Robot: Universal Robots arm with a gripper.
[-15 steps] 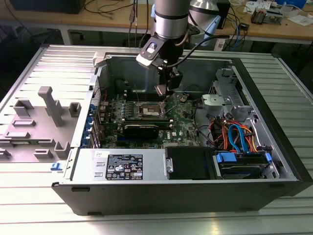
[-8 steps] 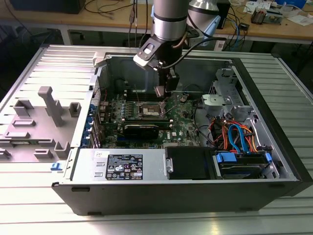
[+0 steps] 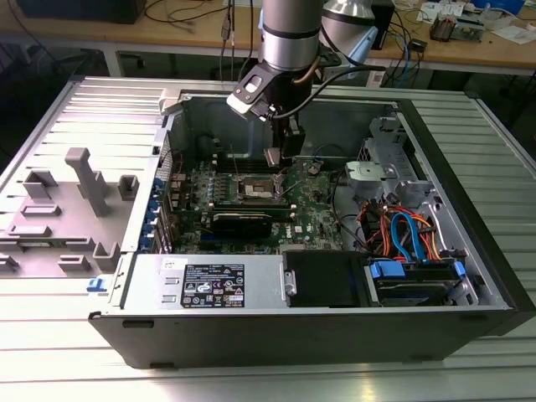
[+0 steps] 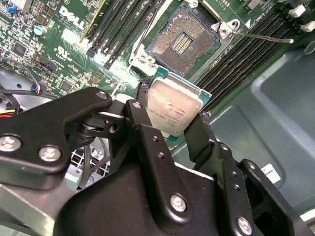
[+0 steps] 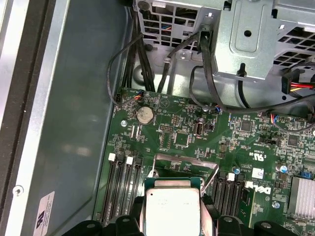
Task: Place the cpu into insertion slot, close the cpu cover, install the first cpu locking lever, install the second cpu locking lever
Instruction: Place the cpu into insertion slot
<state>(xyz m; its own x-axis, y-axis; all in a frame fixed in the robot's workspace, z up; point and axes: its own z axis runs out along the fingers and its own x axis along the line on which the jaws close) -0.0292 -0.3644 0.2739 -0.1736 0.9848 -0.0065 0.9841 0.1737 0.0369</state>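
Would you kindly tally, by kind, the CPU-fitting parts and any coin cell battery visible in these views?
cpu: 1
insertion slot: 1
cpu cover: 1
coin cell battery: 1
Total: 4

We see the silvery square cpu [image 4: 174, 109] held clear above the insertion slot [image 4: 181, 43], whose dark centre lies bare; the cpu cover [image 5: 189, 160] stands raised.
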